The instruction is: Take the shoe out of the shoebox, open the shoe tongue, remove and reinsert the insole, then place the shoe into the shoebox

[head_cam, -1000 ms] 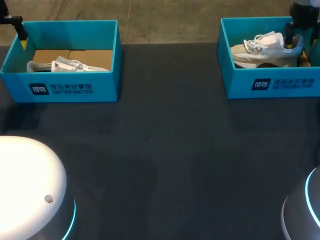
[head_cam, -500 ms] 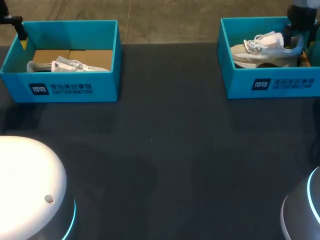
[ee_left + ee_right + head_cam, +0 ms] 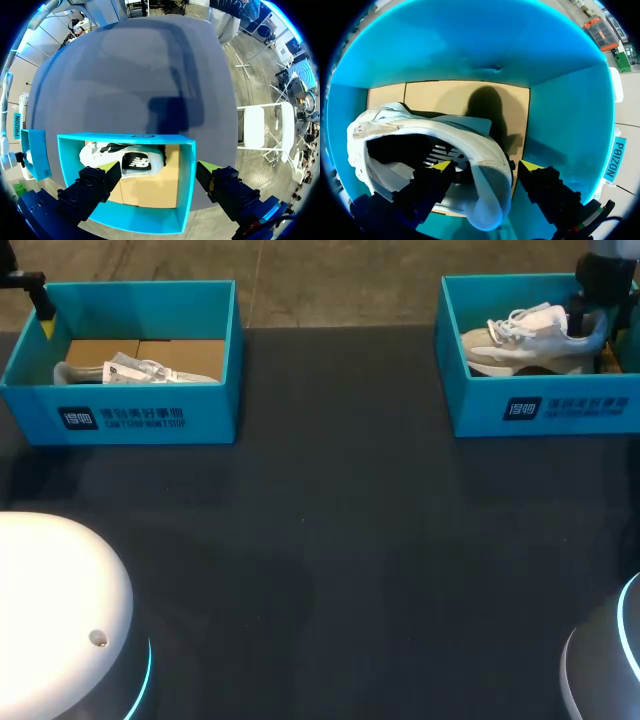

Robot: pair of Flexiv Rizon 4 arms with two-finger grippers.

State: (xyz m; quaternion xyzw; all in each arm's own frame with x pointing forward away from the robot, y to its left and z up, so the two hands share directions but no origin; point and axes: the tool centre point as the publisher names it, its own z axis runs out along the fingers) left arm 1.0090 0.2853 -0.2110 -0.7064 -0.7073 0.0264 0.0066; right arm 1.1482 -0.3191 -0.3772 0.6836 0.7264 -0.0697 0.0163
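A beige and white shoe (image 3: 530,340) lies in the right teal shoebox (image 3: 540,410), toe toward the table's middle. My right gripper (image 3: 588,302) hangs over its heel. In the right wrist view, the right gripper (image 3: 485,166) is open astride the heel collar (image 3: 492,165): one yellow fingertip (image 3: 441,165) is inside the shoe's mouth and the other is outside, beside the box wall. A second white shoe (image 3: 130,370) lies in the left shoebox (image 3: 130,415). My left gripper (image 3: 159,170) is open above that box's outer edge, holding nothing, and shows at the box's far left corner (image 3: 45,320).
The two teal boxes stand at the table's far left and far right corners. The dark tabletop (image 3: 330,520) stretches between and in front of them. The rounded arm bases (image 3: 60,620) sit at the near corners.
My right gripper has shifted slightly at the shoe's heel, which has not moved. The left arm and the left box have not moved.
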